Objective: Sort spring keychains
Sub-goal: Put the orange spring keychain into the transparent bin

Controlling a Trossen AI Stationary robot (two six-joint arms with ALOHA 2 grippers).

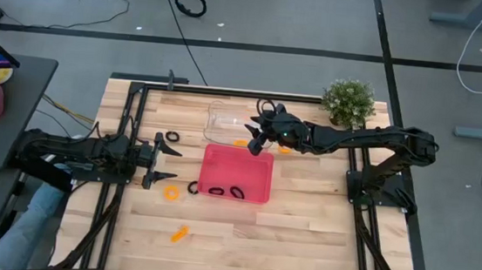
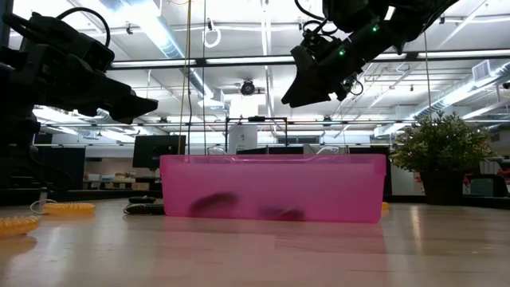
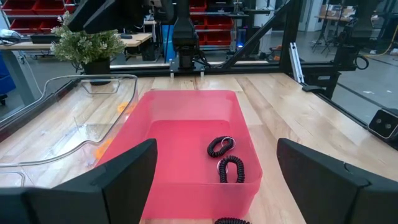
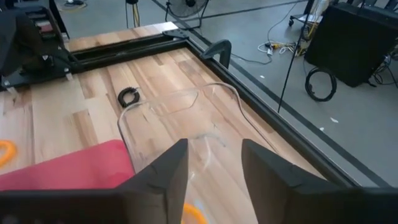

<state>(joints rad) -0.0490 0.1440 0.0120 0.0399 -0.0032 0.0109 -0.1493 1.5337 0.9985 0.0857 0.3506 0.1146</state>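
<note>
A pink tray (image 1: 237, 163) stands mid-table with two black spring keychains (image 1: 217, 191) (image 3: 220, 146) lying in it. Behind it is a clear tray (image 1: 223, 120) with orange keychains (image 1: 240, 142) on its floor. Loose on the table lie black keychains (image 1: 193, 187) (image 1: 172, 137) and orange ones (image 1: 171, 193) (image 1: 179, 232). My left gripper (image 1: 161, 163) (image 3: 216, 144) is open, level, just left of the pink tray. My right gripper (image 1: 256, 145) (image 4: 214, 144) is open and raised (image 2: 299, 92) above the seam between the two trays, with nothing between its fingers.
A potted plant (image 1: 349, 101) stands at the table's far right edge. Black frame rails (image 1: 138, 109) run along the left and far sides. Bare wood lies near and right of the pink tray. The right arm reaches in from the right.
</note>
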